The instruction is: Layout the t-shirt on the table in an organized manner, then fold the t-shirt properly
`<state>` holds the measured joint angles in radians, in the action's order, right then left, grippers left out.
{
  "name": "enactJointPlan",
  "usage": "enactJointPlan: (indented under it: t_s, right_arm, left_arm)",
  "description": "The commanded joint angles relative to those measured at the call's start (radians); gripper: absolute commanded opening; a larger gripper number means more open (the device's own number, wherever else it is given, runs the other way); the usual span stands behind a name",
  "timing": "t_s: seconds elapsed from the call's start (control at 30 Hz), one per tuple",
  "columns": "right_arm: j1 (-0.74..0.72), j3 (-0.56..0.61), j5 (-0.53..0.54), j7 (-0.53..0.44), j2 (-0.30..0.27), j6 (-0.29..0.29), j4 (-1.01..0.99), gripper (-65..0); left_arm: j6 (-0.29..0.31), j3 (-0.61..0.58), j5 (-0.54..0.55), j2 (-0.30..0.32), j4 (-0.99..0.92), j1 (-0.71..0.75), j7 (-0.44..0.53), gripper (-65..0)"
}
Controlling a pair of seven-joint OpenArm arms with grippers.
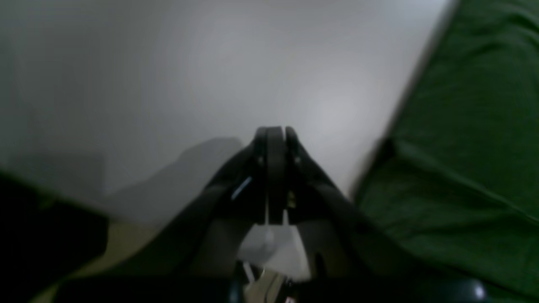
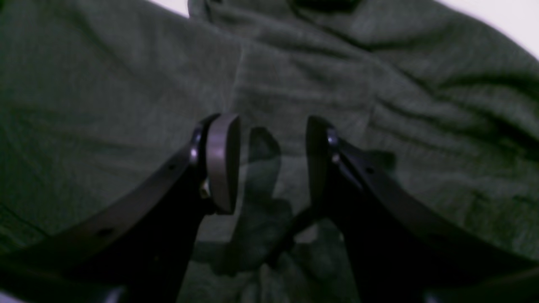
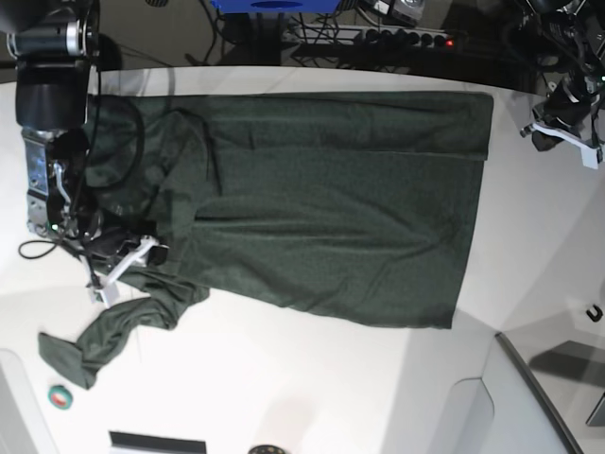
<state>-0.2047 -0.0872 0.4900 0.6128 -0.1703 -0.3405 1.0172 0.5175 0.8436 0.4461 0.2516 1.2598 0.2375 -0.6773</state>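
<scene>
The t-shirt (image 3: 321,218) lies spread across the middle of the table (image 3: 312,378), body mostly flat with mild wrinkles. One sleeve trails off crumpled toward the table's near corner on the base view's left side.

The right gripper (image 2: 269,164) hovers directly over wrinkled fabric near that sleeve. Its fingers (image 2: 221,162) stand apart, with cloth visible beneath the gap and nothing pinched between them.

The left gripper (image 1: 276,176) sits over bare table, fingers pressed together and empty. The shirt's edge lies just beside it, not touching.
</scene>
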Motion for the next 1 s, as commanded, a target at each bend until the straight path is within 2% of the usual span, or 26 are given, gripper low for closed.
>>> enactJointPlan:
  t_s: [0.0,0.2,0.37,0.4,0.53,0.63,0.97]
  right_arm:
    - [-0.026,-0.003,0.006,-0.012,-0.015,-0.002,0.002,-40.5]
    - [-0.037,-0.001,0.006,-0.066,-0.038,-0.001,-0.028,-40.5]
    - [-0.037,-0.009,0.006,-0.070,-0.045,0.002,-0.028,-40.5]
    - [-0.037,-0.007,0.006,-0.072,-0.061,0.002,-0.031,-40.5]
    - [-0.049,-0.006,0.006,-0.080,-0.070,0.002,-0.107,-40.5]
    - [-0.054,-0.003,0.006,-0.115,-0.070,0.001,-0.150,-40.5]
    - [-0.055,-0.003,0.008,-0.112,-0.051,-0.004,-0.157,-40.7]
  left_arm:
    - [0.020,0.023,0.007,0.019,0.011,0.004,0.018,-65.0]
    - [0.036,0.036,0.006,0.021,0.011,0.004,0.018,-65.0]
    - [0.036,0.035,0.006,0.021,0.010,0.004,0.018,-65.0]
    - [0.036,0.033,0.006,0.021,0.010,0.004,0.018,-65.0]
    - [0.036,0.032,0.006,0.021,0.010,0.004,0.018,-65.0]
    - [0.036,0.032,0.006,0.021,0.010,0.004,0.018,-65.0]
    - [0.036,0.032,0.006,0.021,0.010,0.004,0.017,-65.0]
